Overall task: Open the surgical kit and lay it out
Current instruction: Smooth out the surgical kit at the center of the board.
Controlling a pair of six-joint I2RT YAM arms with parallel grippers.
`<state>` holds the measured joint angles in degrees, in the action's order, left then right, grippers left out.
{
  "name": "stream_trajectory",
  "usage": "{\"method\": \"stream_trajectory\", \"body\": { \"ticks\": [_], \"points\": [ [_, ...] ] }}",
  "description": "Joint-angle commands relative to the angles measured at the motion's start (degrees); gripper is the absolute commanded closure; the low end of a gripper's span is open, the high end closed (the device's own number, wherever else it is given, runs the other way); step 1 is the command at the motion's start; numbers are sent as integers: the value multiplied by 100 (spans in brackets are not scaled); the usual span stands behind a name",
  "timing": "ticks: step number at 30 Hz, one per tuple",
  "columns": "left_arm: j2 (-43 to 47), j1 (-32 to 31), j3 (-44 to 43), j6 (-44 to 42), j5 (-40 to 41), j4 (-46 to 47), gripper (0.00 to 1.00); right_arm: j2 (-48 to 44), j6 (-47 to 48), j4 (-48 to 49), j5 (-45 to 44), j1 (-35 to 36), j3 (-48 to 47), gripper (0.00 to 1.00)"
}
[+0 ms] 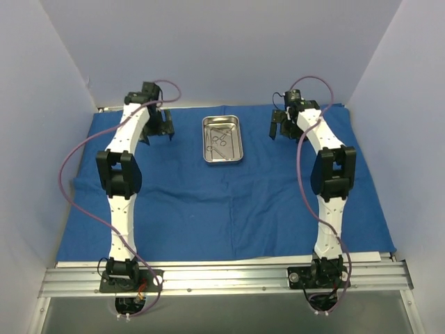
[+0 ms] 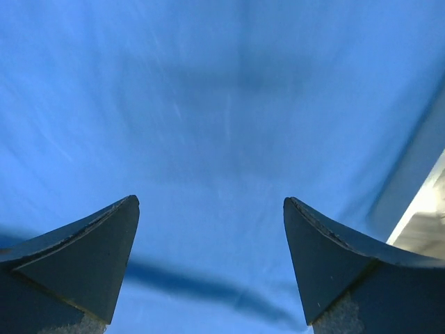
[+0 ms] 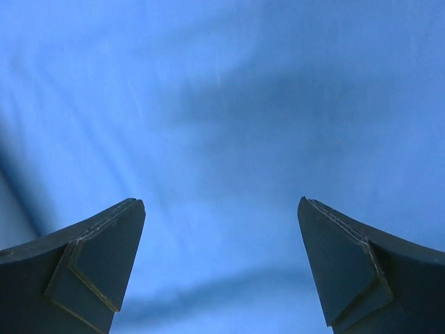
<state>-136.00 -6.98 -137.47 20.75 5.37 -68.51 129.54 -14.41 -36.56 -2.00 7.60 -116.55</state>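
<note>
The blue cloth wrap (image 1: 229,202) lies spread flat over the table. On its far middle stands the shiny steel tray (image 1: 236,154), with thin metal instruments (image 1: 220,139) lying inside it. My left gripper (image 1: 159,125) hovers over the cloth left of the tray, open and empty. My right gripper (image 1: 283,125) hovers right of the tray, also open and empty. In the left wrist view the gripper (image 2: 211,202) looks down on bare blue cloth (image 2: 208,104). The right wrist view shows the same: open gripper (image 3: 221,203) above blue cloth (image 3: 229,104).
Pale walls close in the table on the left, back and right. A strip of pale table edge (image 2: 425,219) shows at the right of the left wrist view. The arm bases sit on a metal rail (image 1: 222,277) at the near edge.
</note>
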Motion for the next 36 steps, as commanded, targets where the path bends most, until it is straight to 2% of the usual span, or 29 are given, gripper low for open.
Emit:
{"method": "stream_trajectory", "body": {
  "ticks": [1,9,13,18,28,34,36],
  "points": [
    [74,-188,571,60,465,-540,6,-648,114,34,51,5,913,0],
    [22,-374,1354,95,676,-400,6,-983,88,316,95,67,2066,0],
    [-583,-374,1074,78,501,-558,6,-711,35,377,-125,67,2145,0],
    [-1278,-374,318,34,360,-778,6,-403,-132,544,-485,5,2066,0],
    [-2325,-242,-1413,-89,-395,-928,6,1045,-395,229,-485,-223,900,0],
    [-2571,188,-1853,-45,-1080,-514,5,1451,-492,-35,-354,-320,239,1],
    [-2545,311,-2029,-141,-1082,-427,5,1417,-405,-1,-214,-303,54,1]
  ]
}}
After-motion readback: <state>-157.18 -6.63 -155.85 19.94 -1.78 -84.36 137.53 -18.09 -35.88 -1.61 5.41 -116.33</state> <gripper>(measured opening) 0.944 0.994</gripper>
